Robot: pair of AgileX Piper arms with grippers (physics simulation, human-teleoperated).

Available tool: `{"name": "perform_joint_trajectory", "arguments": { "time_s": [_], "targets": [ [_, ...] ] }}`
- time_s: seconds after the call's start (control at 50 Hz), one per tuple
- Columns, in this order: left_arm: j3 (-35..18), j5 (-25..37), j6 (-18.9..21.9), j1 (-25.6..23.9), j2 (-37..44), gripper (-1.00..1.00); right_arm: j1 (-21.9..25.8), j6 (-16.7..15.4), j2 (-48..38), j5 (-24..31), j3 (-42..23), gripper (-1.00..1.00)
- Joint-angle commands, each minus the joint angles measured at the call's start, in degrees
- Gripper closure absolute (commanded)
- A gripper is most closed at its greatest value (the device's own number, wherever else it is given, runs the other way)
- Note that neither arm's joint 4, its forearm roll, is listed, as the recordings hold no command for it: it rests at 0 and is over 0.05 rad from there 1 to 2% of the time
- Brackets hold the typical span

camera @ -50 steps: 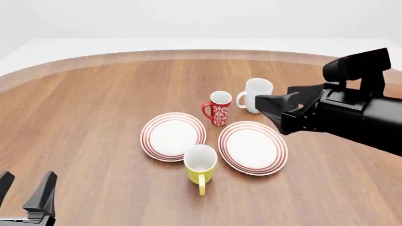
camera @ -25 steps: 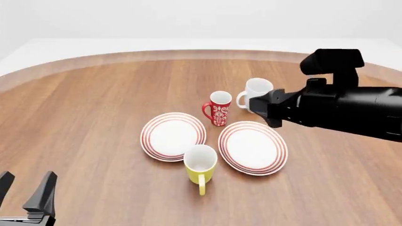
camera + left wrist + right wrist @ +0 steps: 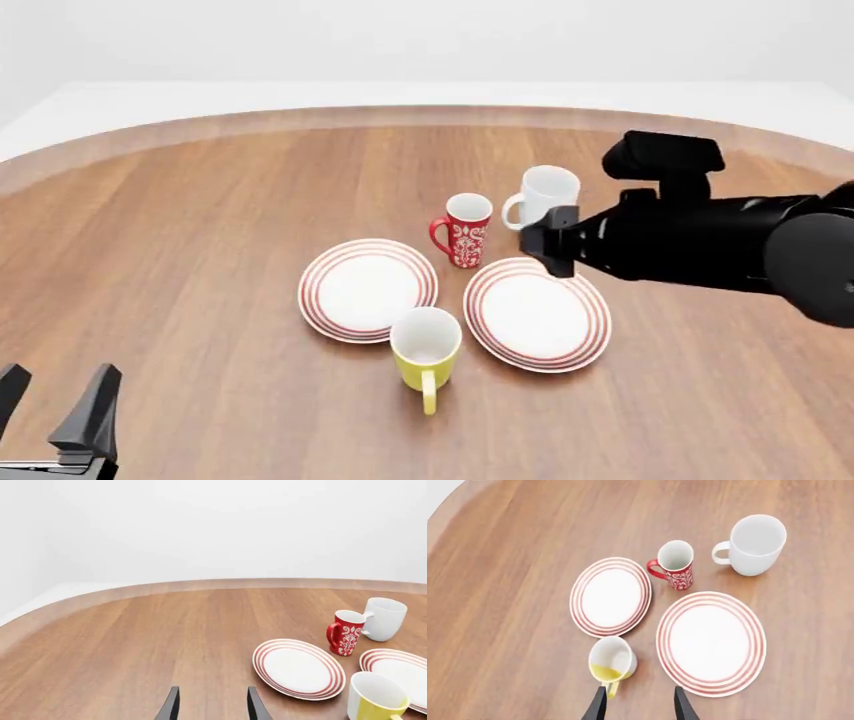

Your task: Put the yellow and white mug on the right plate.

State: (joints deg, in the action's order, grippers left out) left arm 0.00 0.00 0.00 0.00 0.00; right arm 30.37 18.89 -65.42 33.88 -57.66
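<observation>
The yellow and white mug (image 3: 426, 350) stands upright on the table between the two plates' near edges, handle toward me; it also shows in the left wrist view (image 3: 375, 701) and the right wrist view (image 3: 612, 660). The right plate (image 3: 538, 313), white with red rings, lies bare just right of it (image 3: 711, 642). My right gripper (image 3: 547, 243) hovers above the plate's far edge, pointing down; its fingers (image 3: 599, 702) stand apart and empty, the mug just beyond them. My left gripper (image 3: 56, 390) is open and empty at the near left corner, far from the mug.
The look-alike left plate (image 3: 367, 288) lies left of the mug. A red patterned mug (image 3: 465, 230) and a taller white mug (image 3: 547, 200) stand behind the plates. The right arm's black body (image 3: 721, 245) reaches in from the right, partly in front of the white mug.
My right arm has swung left and tipped its gripper downward, ending over the right plate's far edge. The mugs, plates and left gripper have not moved.
</observation>
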Motion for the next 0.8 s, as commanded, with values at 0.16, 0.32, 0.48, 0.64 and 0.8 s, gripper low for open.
{"name": "perform_joint_trajectory", "arguments": {
  "time_s": [0.16, 0.32, 0.48, 0.64, 0.8],
  "targets": [
    [0.0, 0.0, 0.0, 0.0, 0.0, -1.0, 2.38, 2.98, -4.19, -5.02, 3.44, -1.0],
    [0.0, 0.0, 0.0, 0.0, 0.0, -1.0, 3.95, 4.5, -6.52, -8.16, 4.84, -1.0],
    [0.0, 0.0, 0.0, 0.0, 0.0, -1.0, 5.42, 5.55, -8.83, -10.17, 4.99, -1.0],
    [0.0, 0.0, 0.0, 0.0, 0.0, -1.0, 7.06, 7.13, -10.9, -12.91, 5.92, -1.0],
    [0.0, 0.0, 0.0, 0.0, 0.0, -1.0, 8.31, 8.41, -12.66, -15.13, 6.71, -1.0]
  ]
}}
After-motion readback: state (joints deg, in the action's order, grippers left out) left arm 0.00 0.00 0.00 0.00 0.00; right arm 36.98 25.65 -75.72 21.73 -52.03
